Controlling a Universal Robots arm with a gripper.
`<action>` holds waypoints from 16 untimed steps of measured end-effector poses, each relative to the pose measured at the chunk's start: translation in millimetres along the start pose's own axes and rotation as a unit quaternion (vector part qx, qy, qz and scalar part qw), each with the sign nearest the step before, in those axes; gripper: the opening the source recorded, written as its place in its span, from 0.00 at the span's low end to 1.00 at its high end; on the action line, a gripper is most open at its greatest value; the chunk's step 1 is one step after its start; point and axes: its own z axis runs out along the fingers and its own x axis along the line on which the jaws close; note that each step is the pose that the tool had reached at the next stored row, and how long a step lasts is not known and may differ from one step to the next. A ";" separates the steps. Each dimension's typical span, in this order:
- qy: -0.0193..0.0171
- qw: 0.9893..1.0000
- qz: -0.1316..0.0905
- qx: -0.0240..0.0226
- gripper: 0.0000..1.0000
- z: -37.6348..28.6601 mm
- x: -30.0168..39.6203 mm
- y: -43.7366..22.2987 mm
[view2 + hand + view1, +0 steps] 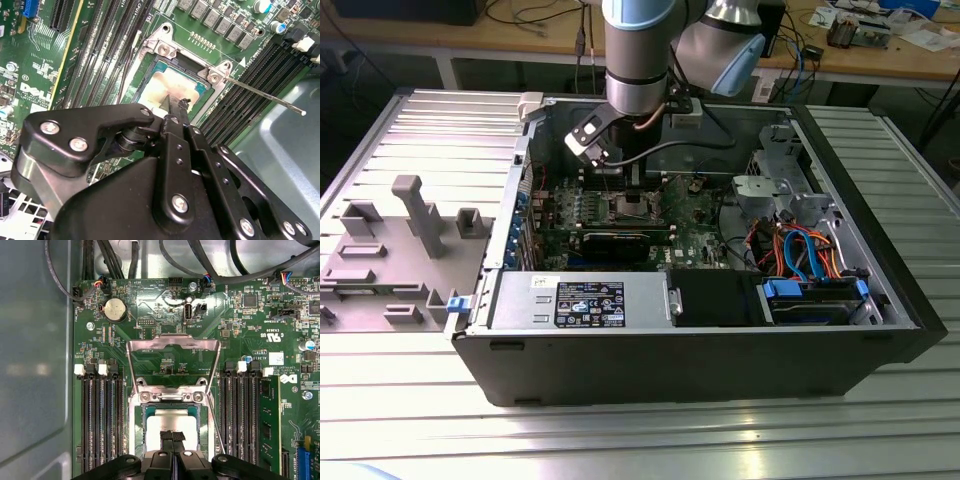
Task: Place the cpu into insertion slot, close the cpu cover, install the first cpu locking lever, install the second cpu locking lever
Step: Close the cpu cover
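Nearest in both wrist views, find the pincer [172,436] clenched, fingertips [176,106] pressed together with nothing between them, poised over the middle of the cpu [172,420]; impossible to tell whether touching the metal top or just clear of it. Just beneath, see the cpu lying flat inside the insertion slot [136,422], silver face up, so judge placement as essentially done and treat the step in hand as seating. To do that well, keep any contact light and straight down on the centre of the lid, never near an edge. Avoid sideways drag, likely to shift the chip on the delicate contacts below. Check for an even border between chip and silvery rim on every visible side, with no corner riding high. Beyond the socket, note the cpu cover [170,342] flipped open from the far rim, and one thin locking lever [265,95] swung out over the memory slots [250,70], both unfastened. Farther out, at the centre of the exterior view, place the whole job deep inside the open computer case [690,330] on the slatted counter [880,430], beneath the arm [640,60]; keep the wrist clear of cables and case walls.
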 end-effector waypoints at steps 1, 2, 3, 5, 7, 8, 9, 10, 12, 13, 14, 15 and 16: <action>0.000 1.000 0.000 0.000 0.11 0.1 0.0 0.3; -0.001 1.000 0.000 0.002 0.11 0.6 0.6 2.7; -0.001 1.000 0.000 0.004 0.11 0.7 1.0 5.1; -0.001 1.000 0.000 0.004 0.11 0.7 1.0 5.1; -0.001 1.000 0.000 0.005 0.11 0.7 1.0 5.1; -0.001 1.000 0.000 0.005 0.11 0.7 1.0 5.1; -0.001 1.000 0.000 0.005 0.11 0.6 1.1 5.2; -0.001 1.000 0.000 0.005 0.11 0.2 1.1 5.2; -0.001 1.000 0.000 0.005 0.11 -0.8 1.1 5.3; -0.001 1.000 0.000 0.005 0.11 -2.1 1.1 5.3; -0.001 1.000 0.000 0.005 0.11 -3.3 1.1 5.3; -0.001 1.000 0.000 0.005 0.11 -3.4 1.2 5.4; -0.001 1.000 0.000 0.005 0.11 -4.1 1.1 5.4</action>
